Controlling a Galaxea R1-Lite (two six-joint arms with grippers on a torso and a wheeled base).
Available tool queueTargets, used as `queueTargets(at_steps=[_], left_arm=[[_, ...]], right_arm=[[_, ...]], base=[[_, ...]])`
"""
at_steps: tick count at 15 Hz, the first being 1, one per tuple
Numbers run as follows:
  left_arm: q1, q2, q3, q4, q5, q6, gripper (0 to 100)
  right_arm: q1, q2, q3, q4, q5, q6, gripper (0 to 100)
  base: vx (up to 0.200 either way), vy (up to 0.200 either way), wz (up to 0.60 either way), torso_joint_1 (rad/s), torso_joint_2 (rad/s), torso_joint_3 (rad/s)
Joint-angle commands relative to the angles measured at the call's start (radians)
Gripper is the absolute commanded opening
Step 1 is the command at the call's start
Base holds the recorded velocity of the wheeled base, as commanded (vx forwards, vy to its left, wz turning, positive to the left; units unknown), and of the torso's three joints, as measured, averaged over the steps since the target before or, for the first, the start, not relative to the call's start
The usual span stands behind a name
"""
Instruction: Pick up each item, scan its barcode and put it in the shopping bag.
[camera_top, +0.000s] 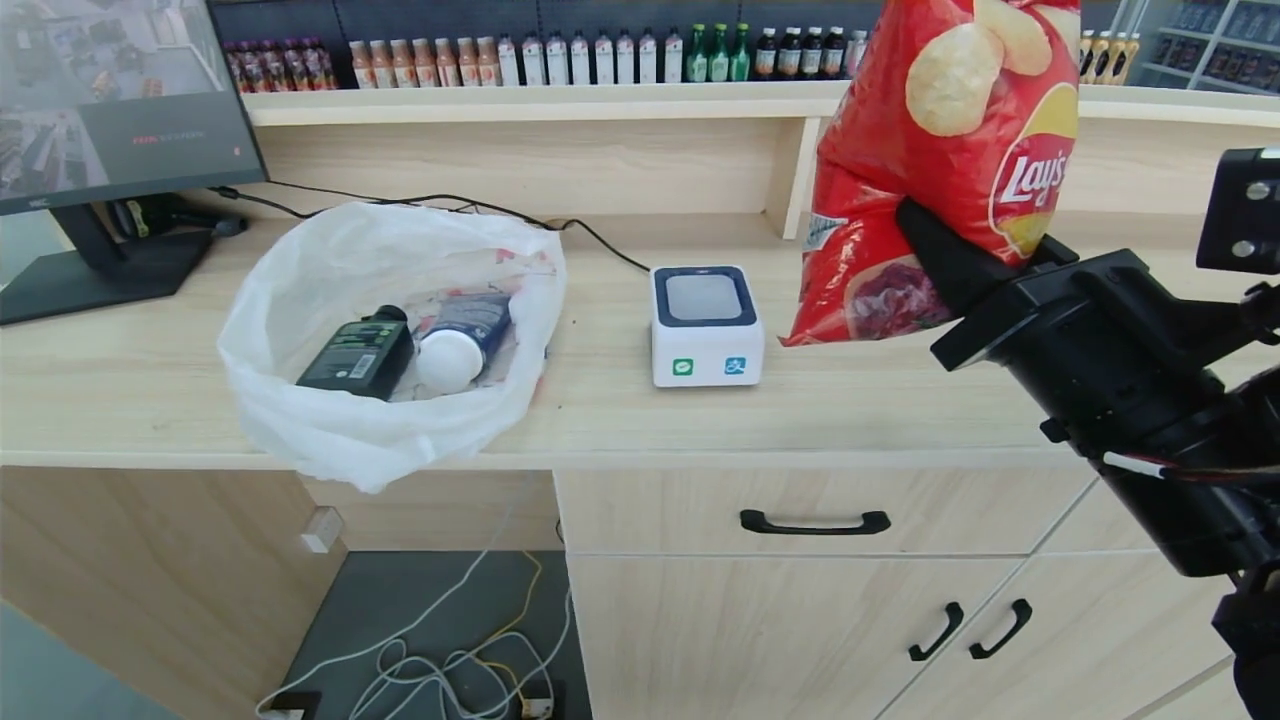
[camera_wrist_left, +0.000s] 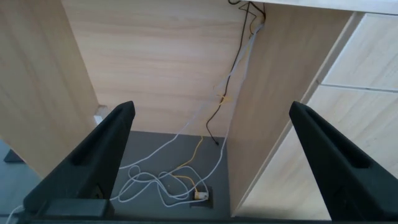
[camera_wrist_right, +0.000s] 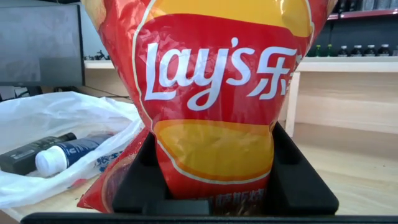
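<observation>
A red bag of chips (camera_top: 940, 150) hangs above the right part of the counter, with my right gripper (camera_top: 975, 262) shut on its lower half. In the right wrist view the chips bag (camera_wrist_right: 217, 93) is pinched between the black fingers (camera_wrist_right: 137, 174). The white scanner box (camera_top: 704, 325) sits on the counter just left of the bag's lower corner. The white shopping bag (camera_top: 380, 330) lies open at the left, holding a dark bottle (camera_top: 358, 355) and a blue bottle with a white cap (camera_top: 460, 345). My left gripper (camera_wrist_left: 211, 168) is open below the counter, over floor cables.
A monitor (camera_top: 110, 110) stands at the counter's back left, with a black cable (camera_top: 450, 205) running behind the shopping bag. A shelf of bottles (camera_top: 600, 60) lines the back. Drawers with black handles (camera_top: 815, 522) sit below the counter edge.
</observation>
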Motion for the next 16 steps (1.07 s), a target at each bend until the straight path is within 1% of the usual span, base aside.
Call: queueTargets(at_steps=[1, 6, 11, 16], left_arm=[[0.0, 0.0, 0.0, 0.0, 0.0, 0.0, 100], [0.0, 0.0, 0.0, 0.0, 0.0, 0.001, 100], [0.0, 0.0, 0.0, 0.0, 0.0, 0.004, 100], [0.0, 0.0, 0.0, 0.0, 0.0, 0.004, 100]], right_arm=[[0.001, 0.004, 0.0, -0.001, 0.0, 0.0, 0], [0.001, 0.015, 0.003, -0.002, -0.004, 0.023, 0], [0.001, 0.016, -0.002, -0.004, -0.006, 0.018, 0], [0.01, -0.028, 0.084, -0.01, -0.008, -0.006, 0]], base=[[0.0, 0.2, 0.0, 0.002, 0.0, -0.002], [0.0, 0.2, 0.0, 0.003, 0.0, 0.002], [0.0, 0.0, 0.0, 0.0, 0.0, 0.0], [0.0, 0.0, 0.0, 0.0, 0.0, 0.0]])
